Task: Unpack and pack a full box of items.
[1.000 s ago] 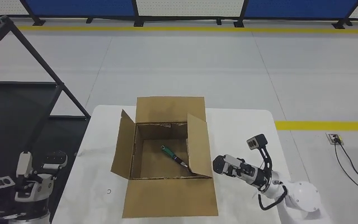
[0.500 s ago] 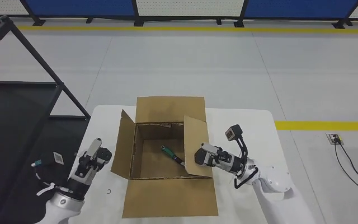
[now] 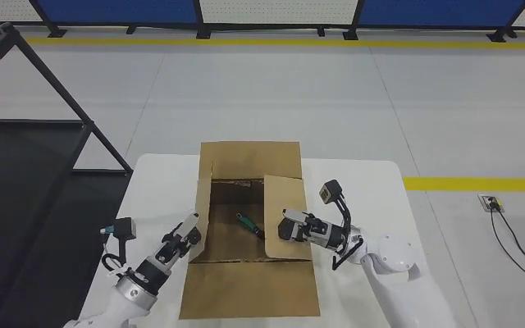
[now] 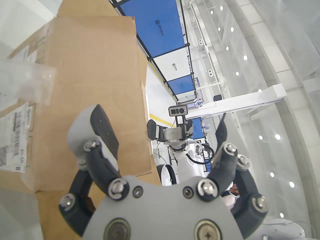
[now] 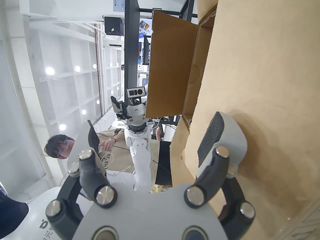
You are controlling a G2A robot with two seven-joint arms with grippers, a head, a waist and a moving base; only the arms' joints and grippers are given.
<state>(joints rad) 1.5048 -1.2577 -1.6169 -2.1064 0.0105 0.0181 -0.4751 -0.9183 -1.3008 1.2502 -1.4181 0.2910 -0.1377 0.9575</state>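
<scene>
Found box (image 3: 250, 289) mid-counter (image 3: 361, 189), one green-handled item (image 3: 250, 225) on its floor. Noted left tool (image 3: 189, 233) and right tool (image 3: 287, 227) spread wide, gripping nothing, at inward-leaning side flaps (image 3: 285, 201). Judged closing barely begun; front and back flaps still open.

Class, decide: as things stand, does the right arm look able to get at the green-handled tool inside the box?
Probably not: the right gripper sits outside the right flap, which leans inward between it and the green-handled tool.
</scene>
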